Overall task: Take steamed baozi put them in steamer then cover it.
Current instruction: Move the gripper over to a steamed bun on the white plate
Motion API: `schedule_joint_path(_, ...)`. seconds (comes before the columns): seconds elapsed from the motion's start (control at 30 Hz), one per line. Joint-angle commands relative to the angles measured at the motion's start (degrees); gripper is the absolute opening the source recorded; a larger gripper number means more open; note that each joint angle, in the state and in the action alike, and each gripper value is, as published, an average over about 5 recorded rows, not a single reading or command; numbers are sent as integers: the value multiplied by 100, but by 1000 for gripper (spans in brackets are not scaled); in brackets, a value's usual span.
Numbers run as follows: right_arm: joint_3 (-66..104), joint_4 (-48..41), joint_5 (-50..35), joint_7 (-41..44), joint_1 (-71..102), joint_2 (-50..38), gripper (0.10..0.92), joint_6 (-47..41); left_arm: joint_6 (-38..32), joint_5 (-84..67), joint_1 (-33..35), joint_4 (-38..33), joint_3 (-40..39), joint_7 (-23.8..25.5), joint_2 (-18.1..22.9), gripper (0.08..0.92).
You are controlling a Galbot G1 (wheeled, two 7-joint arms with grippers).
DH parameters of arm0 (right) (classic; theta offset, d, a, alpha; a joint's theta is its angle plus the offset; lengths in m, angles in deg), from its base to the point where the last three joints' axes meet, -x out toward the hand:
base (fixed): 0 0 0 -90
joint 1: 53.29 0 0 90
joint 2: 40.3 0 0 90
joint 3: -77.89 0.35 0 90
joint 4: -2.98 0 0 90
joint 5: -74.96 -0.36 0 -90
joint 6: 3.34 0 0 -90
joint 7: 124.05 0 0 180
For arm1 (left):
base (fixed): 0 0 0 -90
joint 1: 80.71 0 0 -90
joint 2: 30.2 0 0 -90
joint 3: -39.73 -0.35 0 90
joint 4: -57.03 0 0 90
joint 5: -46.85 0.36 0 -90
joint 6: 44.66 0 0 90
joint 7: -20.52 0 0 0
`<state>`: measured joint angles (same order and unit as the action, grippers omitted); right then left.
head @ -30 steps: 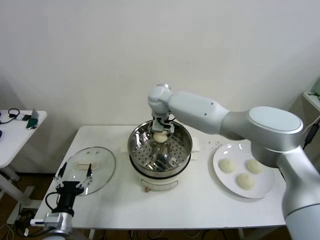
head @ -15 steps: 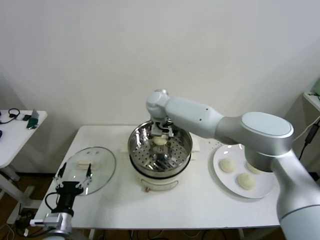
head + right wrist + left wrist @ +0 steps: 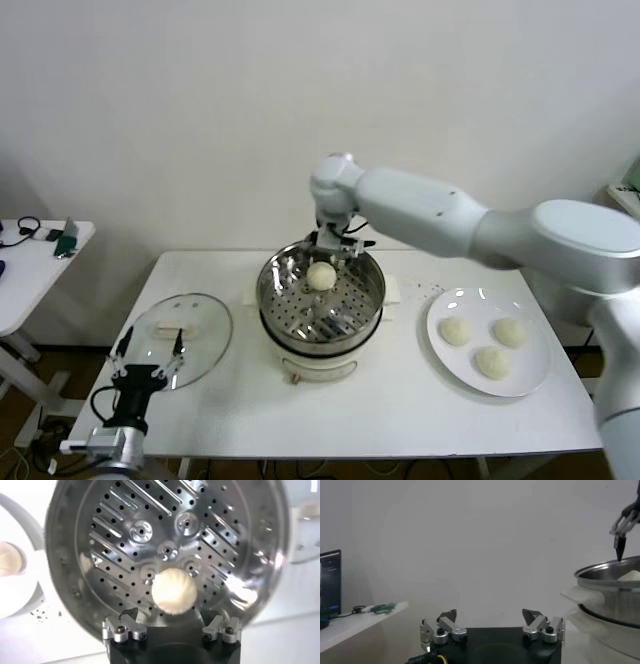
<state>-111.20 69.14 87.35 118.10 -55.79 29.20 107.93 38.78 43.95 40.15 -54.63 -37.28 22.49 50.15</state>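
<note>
One steamed baozi sits on the perforated tray of the steel steamer at mid-bench, toward the pot's rear wall, while the right claw hangs just above it over the back rim, its jaws spread wide and holding nothing. The bun lies free of the fingers, which suggests a drop-off just completed; in the right wrist view the baozi rests on the tray directly beyond the open jaws. The right arm reaches in from the robot's right side, its forearm slanting across above the white plate, wrist bent so the claw points down into the pot. Three more baozi wait on that plate, to the steamer's right, so most of the loading is judged to remain. The glass cover lies flat on the bench to the steamer's left, handle up, placed within reach of the left claw, which hovers well above the bench's near-left corner beside the lid, jaws wide apart and empty, apparently parked until the covering step.
</note>
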Motion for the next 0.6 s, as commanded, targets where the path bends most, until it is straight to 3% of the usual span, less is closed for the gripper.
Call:
schedule_joint_path(0.03,-434,1491,-1777,-673,-680,-1997,823,-1819,-7,-6,10,-15,-25,1,7,823)
schedule_joint_path(0.17,-1122,1940,-2830,-859,-1041,-2942,823,-3143,-16,14,51,-73,-57,-2,16,823)
schedule_joint_path(0.33,-1806,1989,-3738,-742,-1239,-3649,823,-3703,-45,16,94,-93,-84,-3,16,823)
schedule_joint_path(0.43,-2070,1910,-3828,-692,-1140,-3911,823,-3770,-63,15,106,-94,-91,-1,10,823)
schedule_joint_path(0.6,-1447,1625,-3107,-463,-115,-4118,823,-3691,-38,4,127,-123,-84,15,-8,823)
